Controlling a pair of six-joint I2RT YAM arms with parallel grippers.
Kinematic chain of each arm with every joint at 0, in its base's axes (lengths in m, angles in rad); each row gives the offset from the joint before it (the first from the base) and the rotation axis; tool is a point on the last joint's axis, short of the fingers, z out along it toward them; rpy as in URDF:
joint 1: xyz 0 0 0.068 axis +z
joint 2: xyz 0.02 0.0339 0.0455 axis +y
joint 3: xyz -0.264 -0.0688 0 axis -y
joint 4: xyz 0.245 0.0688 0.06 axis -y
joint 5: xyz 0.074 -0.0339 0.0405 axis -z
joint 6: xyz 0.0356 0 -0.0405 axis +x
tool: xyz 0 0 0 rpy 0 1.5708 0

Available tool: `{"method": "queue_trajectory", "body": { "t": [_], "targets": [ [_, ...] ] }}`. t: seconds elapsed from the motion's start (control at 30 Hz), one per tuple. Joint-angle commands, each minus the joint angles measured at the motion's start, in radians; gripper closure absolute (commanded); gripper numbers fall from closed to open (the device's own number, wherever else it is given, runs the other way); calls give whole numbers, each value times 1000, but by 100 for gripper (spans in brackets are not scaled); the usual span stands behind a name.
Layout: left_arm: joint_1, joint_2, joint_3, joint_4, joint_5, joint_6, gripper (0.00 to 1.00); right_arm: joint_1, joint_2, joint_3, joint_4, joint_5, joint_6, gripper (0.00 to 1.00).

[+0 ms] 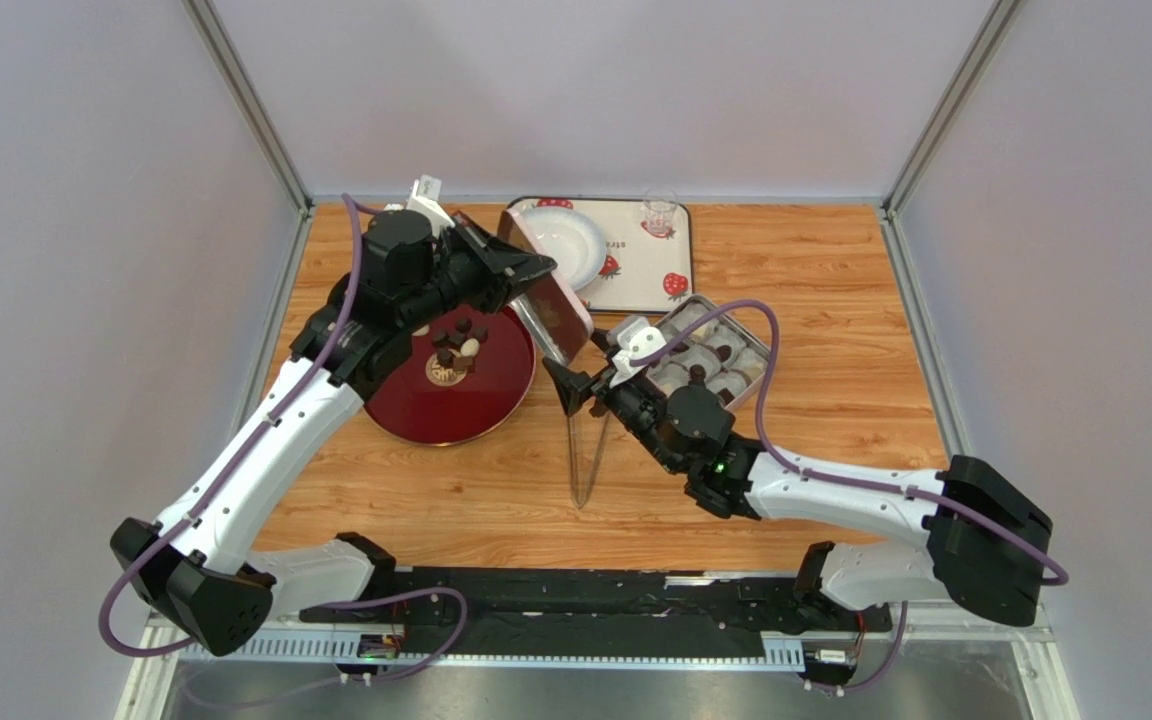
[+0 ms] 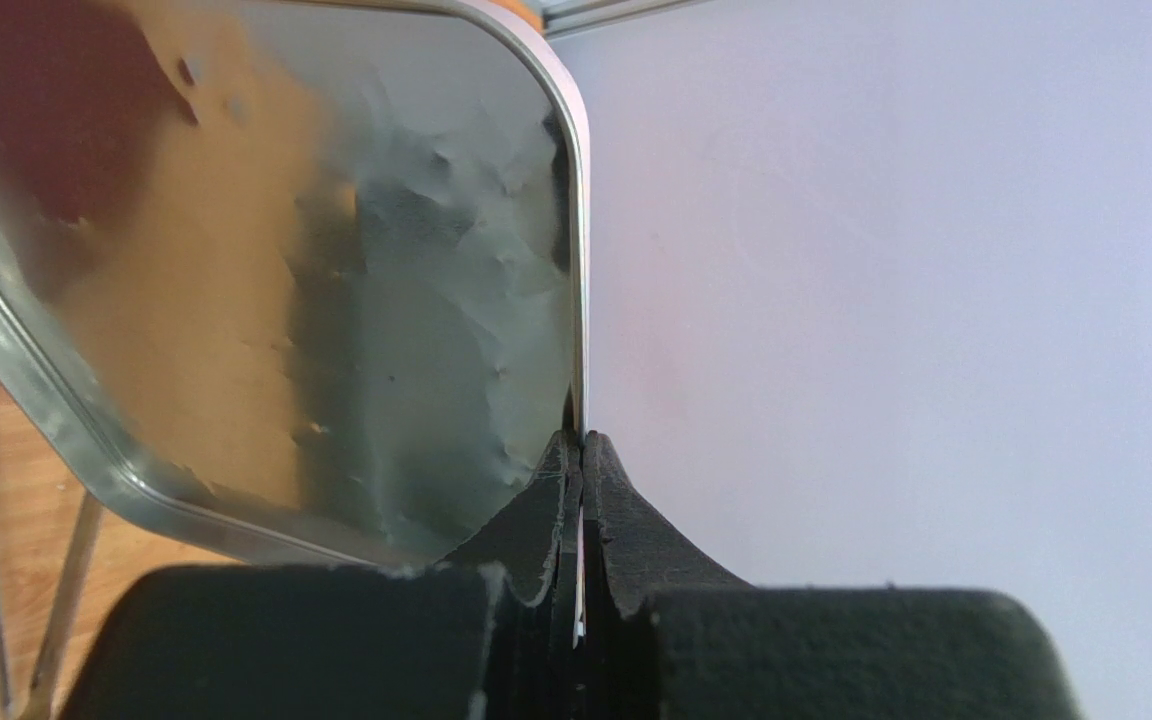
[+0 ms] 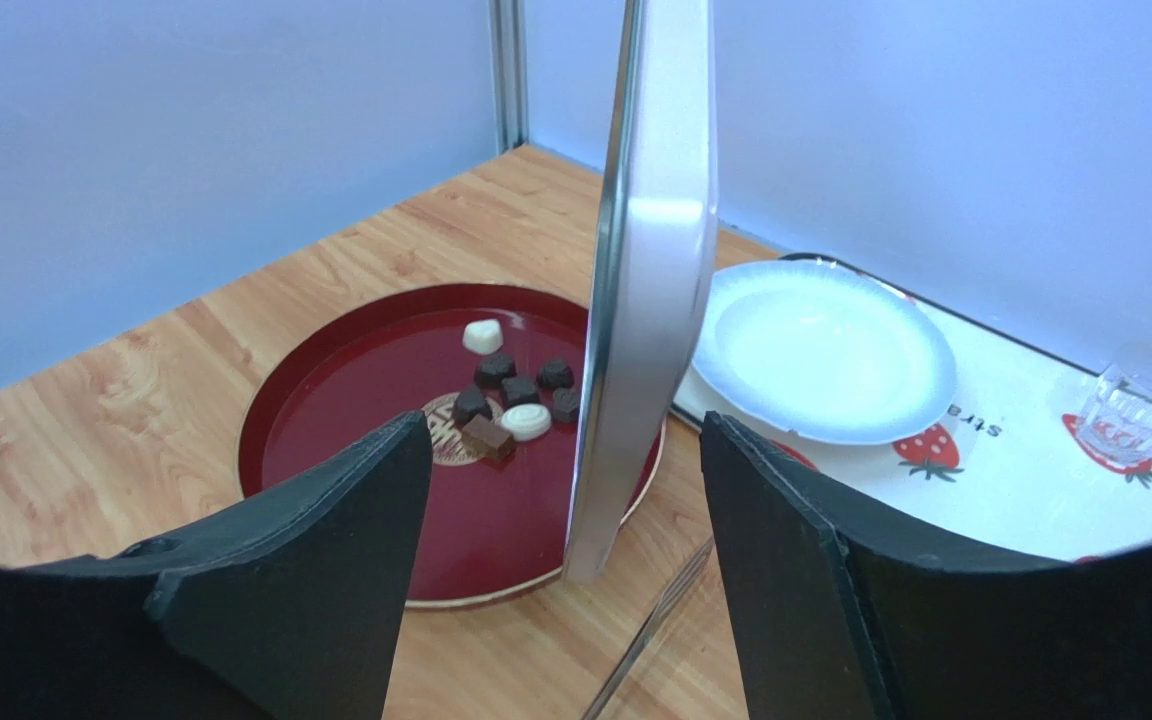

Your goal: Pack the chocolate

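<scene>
Your left hand point(image 2: 582, 488) pinches the lid point(image 2: 312, 300) by its edge, your right hand point(image 3: 564, 450) stands wide around it, and beyond that hand the chocolate point(image 3: 519, 396) lies unpacked on the red tray point(image 3: 327, 450).

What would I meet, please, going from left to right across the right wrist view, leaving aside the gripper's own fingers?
chocolates → lid → bowl → glass

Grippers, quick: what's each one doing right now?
Left gripper: shut on the tin lid, at its edge.
Right gripper: open, fingers either side of the tin lid, not gripping it.
</scene>
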Motion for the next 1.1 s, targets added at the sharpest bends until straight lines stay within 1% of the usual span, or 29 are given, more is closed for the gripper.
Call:
{"method": "queue_trajectory", "body": {
  "t": [0.0,0.07,0.17,0.2,0.27,0.3,0.33,0.37,0.43,0.47,0.53,0.57,0.63,0.67,0.73,0.77,0.83,0.87,0.9,0.93,1.0,1.07],
  "targets": [
    [-17,-26,3,104,15,-57,100,7,46,52,196,98,-57,30],
    [-25,-30,-3,111,21,-66,100,7,66,61,214,116,-73,32],
    [-28,-37,-22,127,28,-86,100,7,84,86,216,129,-88,37],
    [-28,-43,-29,140,28,-100,100,7,87,90,216,132,-90,42],
    [-31,-53,-51,151,30,-108,100,7,87,95,218,133,-94,47],
    [-31,-56,-55,159,33,-116,100,7,86,95,216,130,-100,53],
    [-29,-57,-61,163,34,-117,100,7,84,95,211,129,-102,57],
    [-31,-60,-63,163,36,-120,100,7,83,96,207,129,-103,64],
    [-31,-62,-68,170,39,-117,100,7,81,95,192,125,-113,72],
    [-31,-62,-69,176,41,-114,99,8,81,96,187,127,-116,80],
    [-31,-56,-63,170,59,-99,98,7,75,93,176,127,-131,87],
    [-31,-51,-60,160,65,-91,95,7,71,92,172,124,-137,93],
    [-31,-46,-58,133,82,-70,91,7,55,90,153,122,-157,99],
    [-31,-46,-60,113,87,-48,84,8,51,89,144,121,-165,100],
    [-31,-51,-54,76,88,-19,74,8,34,92,112,115,-203,100],
    [-31,-54,-51,34,90,17,64,10,28,93,98,113,-215,100],
    [-31,-63,-29,-26,71,59,56,10,12,95,57,112,-247,100],
    [-31,-75,-25,-81,55,100,47,11,6,95,41,112,-284,100],
    [-31,-85,-20,-109,41,122,43,14,3,96,11,115,-303,100],
    [-31,-98,-8,-137,24,140,34,19,-6,100,-3,118,-324,100],
    [-31,-111,7,-214,-16,186,29,31,-15,98,-31,130,-396,100],
    [-31,-120,15,-279,-42,217,27,40,-20,101,-49,159,-470,100]
  ]
}}
